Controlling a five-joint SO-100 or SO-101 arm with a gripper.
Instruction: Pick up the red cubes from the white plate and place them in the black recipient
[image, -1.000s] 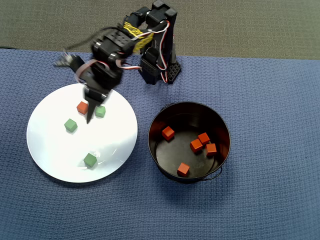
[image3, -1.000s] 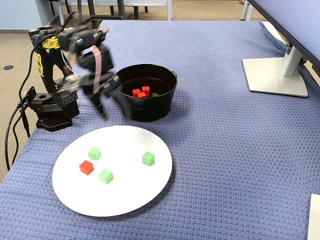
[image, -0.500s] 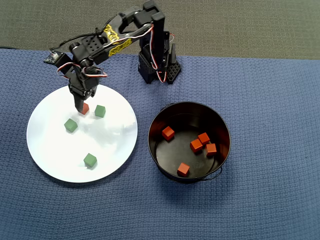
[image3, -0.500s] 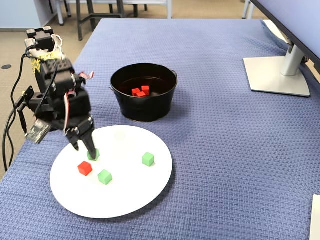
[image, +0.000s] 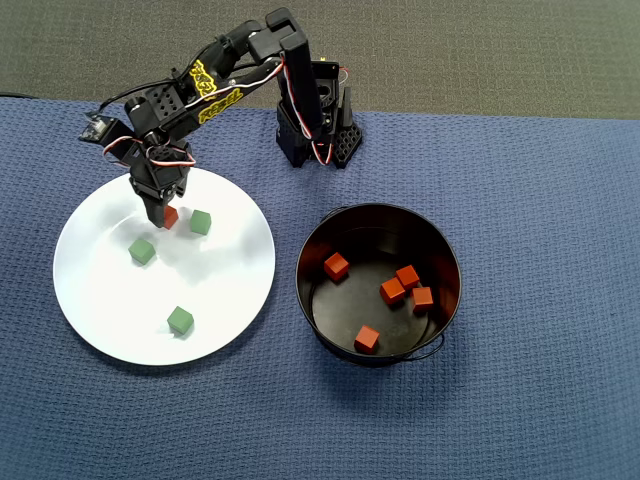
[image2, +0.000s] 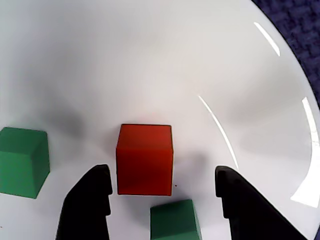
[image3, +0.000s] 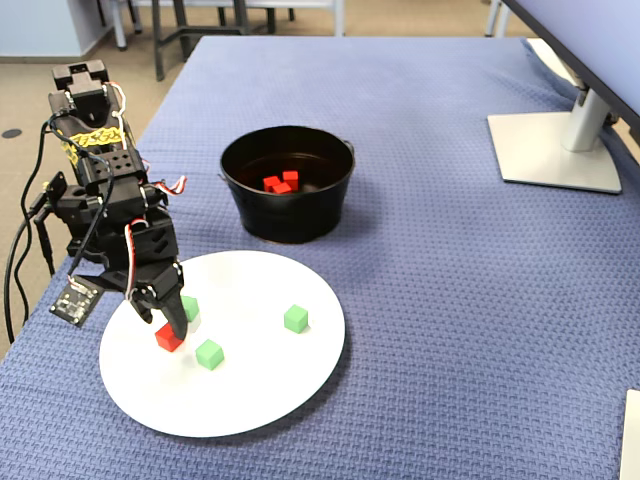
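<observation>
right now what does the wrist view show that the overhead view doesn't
Only the wrist view shows the open gripper with its fingers either side of the red cube, apart from it. Only the overhead view shows the black bucket holding five red cubes, the arm's base, and a third green cube. Both show the white plate, the last red cube on it and two green cubes nearby.

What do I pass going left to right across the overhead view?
White plate → black bucket holding five red cubes. On the plate, the cubes go green, red, green, green.
</observation>
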